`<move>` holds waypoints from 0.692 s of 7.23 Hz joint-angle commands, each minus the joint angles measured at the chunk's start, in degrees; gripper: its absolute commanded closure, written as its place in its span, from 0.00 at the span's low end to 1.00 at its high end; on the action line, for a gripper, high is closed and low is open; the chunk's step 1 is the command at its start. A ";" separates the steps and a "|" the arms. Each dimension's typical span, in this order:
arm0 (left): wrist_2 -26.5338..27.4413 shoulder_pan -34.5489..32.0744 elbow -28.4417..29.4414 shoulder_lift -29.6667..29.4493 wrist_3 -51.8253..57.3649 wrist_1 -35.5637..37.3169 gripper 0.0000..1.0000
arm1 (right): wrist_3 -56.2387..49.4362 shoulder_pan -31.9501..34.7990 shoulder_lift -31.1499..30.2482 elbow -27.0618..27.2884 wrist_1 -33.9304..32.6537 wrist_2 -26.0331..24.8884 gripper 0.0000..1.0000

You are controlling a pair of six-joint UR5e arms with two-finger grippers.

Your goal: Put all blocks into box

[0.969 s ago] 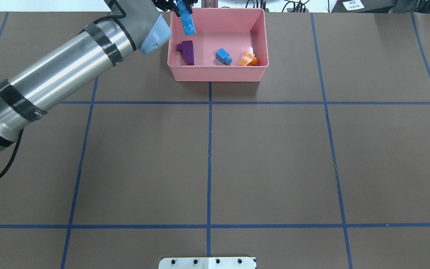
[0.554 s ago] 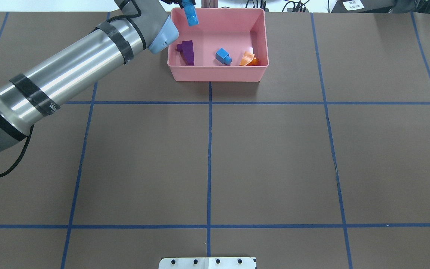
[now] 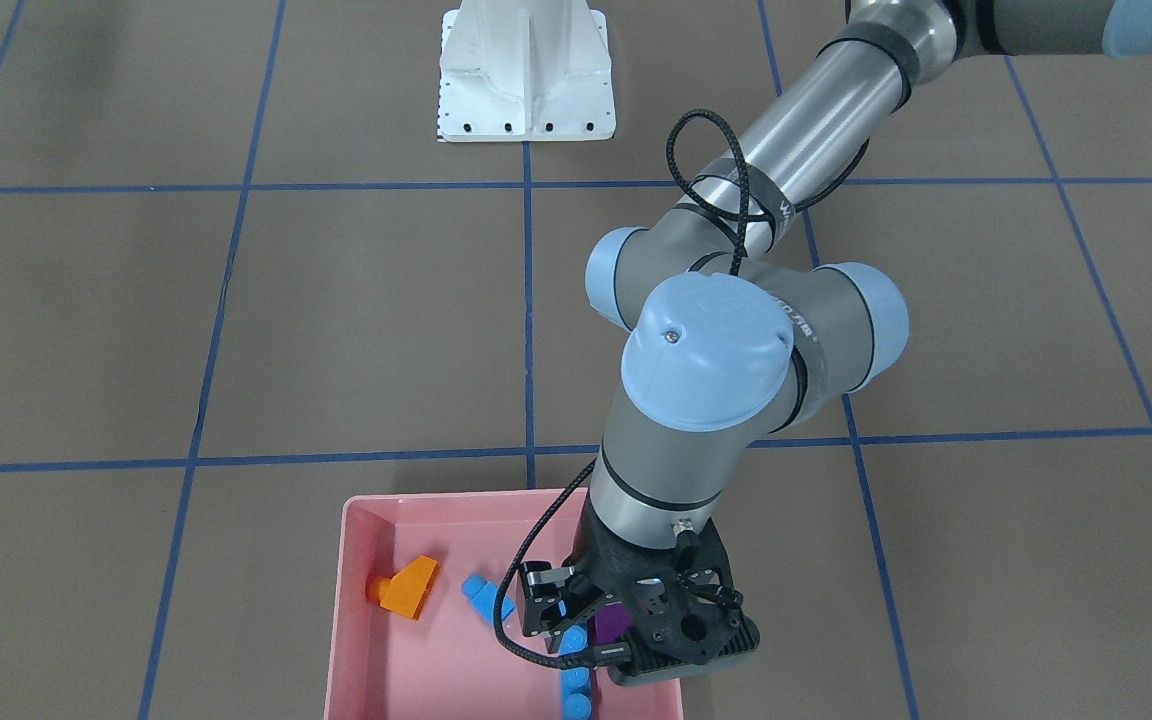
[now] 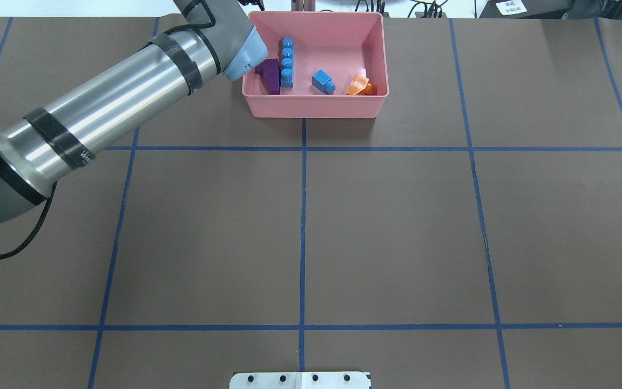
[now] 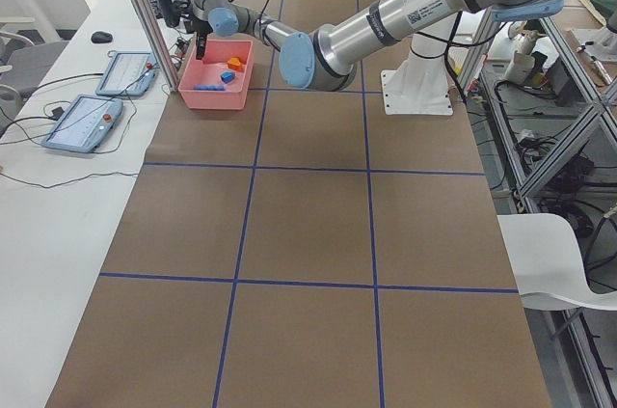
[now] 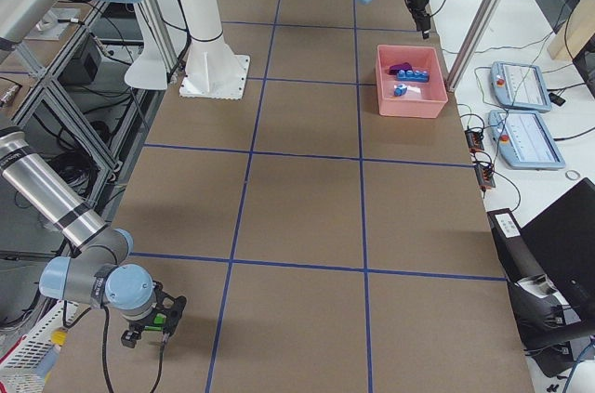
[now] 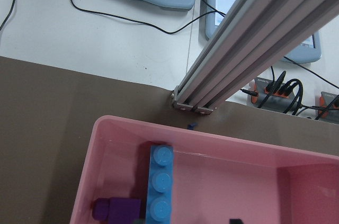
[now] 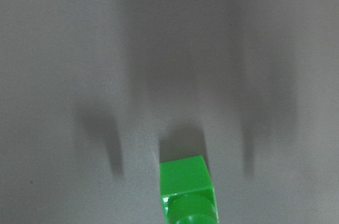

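The long blue block has dropped from the left fingers, seemingly released, into the pink box at the table's far edge, just beside the purple block. 4 are in; the green block waits by the right fingers, whose grip I cannot tell.
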 commanded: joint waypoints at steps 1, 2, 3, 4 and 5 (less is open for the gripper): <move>0.33 0.06 -0.24 -0.56 -0.15 0.27 0.00 | 0.18 -0.09 0.77 -0.54 -0.26 -0.11 0.14; 0.33 0.06 -0.25 -0.57 -0.15 0.27 0.00 | 0.09 -0.09 1.12 -0.80 -0.27 -0.11 0.15; 0.33 0.06 -0.25 -0.57 -0.23 0.27 0.00 | 0.09 -0.09 1.56 -1.33 -0.27 -0.11 0.15; 0.33 0.06 -0.25 -0.57 -0.23 0.36 0.00 | 0.09 -0.09 1.65 -1.51 -0.27 0.16 0.15; 0.33 -0.02 -0.68 -0.57 -0.23 0.36 0.00 | 0.35 -0.09 1.65 -1.60 -0.27 0.42 0.22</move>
